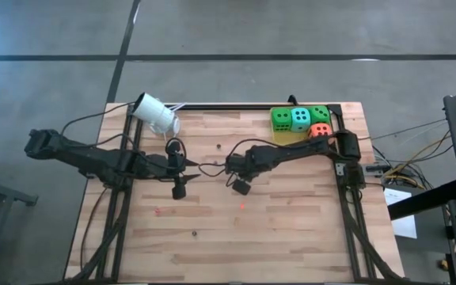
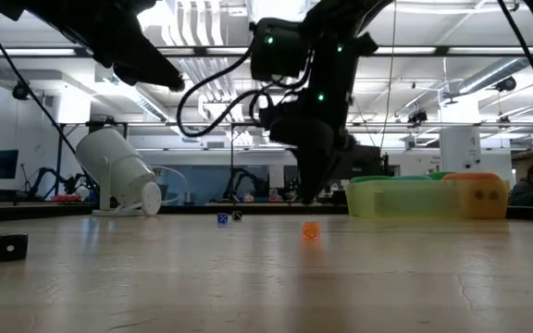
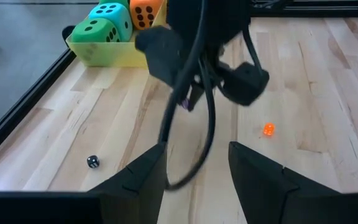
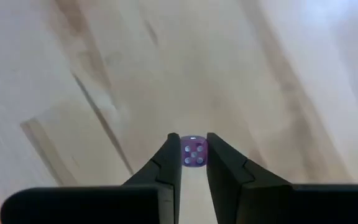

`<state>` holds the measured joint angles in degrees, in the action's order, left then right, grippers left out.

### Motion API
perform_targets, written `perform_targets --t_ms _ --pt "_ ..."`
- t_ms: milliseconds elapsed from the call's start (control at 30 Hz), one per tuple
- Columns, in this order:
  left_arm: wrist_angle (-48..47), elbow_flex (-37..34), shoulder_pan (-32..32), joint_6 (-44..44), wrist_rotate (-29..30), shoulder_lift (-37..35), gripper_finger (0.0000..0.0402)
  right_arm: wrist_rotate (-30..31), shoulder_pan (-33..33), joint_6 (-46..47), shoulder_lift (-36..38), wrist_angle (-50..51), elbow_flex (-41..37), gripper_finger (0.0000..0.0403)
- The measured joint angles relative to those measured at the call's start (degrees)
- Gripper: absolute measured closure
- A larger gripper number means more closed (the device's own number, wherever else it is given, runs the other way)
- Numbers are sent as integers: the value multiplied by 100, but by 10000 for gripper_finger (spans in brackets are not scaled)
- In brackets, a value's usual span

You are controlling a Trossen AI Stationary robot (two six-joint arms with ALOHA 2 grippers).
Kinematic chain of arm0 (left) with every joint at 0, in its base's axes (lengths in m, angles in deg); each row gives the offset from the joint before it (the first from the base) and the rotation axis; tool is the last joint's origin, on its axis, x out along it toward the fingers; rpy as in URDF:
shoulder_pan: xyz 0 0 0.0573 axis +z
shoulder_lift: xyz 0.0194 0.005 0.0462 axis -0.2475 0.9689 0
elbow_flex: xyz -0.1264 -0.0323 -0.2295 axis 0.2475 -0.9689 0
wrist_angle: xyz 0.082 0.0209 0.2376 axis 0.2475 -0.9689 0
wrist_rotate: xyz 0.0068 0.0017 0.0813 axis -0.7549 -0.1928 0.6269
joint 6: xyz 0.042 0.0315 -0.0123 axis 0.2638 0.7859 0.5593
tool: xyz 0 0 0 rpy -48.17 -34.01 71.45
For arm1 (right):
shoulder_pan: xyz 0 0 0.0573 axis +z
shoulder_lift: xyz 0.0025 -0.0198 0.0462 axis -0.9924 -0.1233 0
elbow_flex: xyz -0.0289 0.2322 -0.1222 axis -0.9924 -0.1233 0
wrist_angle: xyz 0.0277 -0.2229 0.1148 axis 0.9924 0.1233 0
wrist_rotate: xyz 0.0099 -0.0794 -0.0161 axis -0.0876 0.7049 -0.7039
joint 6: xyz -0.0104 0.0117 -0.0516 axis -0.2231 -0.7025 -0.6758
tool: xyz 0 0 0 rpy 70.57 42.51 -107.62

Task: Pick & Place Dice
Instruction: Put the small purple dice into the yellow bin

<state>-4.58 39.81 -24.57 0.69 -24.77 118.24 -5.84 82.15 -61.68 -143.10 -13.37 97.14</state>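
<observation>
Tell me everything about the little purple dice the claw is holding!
The purple dice is tiny and see-through, like tinted plastic, with pale pips; the face we see shows five. It sits squarely pinched between the right claw's two dark fingers, one on each side. Below it lies the wooden table; whether it touches the wood cannot be told.

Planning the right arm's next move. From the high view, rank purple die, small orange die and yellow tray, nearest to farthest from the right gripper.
1. Purple die: held between the right gripper's fingers.
2. Small orange die: on bare table nearby.
3. Yellow tray: far corner on the right arm's side.
The left gripper waits open, facing it.
</observation>
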Motion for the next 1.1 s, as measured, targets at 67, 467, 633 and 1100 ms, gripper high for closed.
perform_targets --t_ms 67,467,633,1100 --pt "-2 -2 0 0 3 0 226 35 -1 15 139 125 0 356" --pt "-3 -2 -7 13 1 0 228 761 -17 97 1280 903 -7 351" --pt "-2 -2 -9 17 -8 0 228 1414 -173 388 1759 1658 -7 351" --pt "1 -2 -11 -73 -13 0 228 1807 -1629 431 2326 1832 -946 349"
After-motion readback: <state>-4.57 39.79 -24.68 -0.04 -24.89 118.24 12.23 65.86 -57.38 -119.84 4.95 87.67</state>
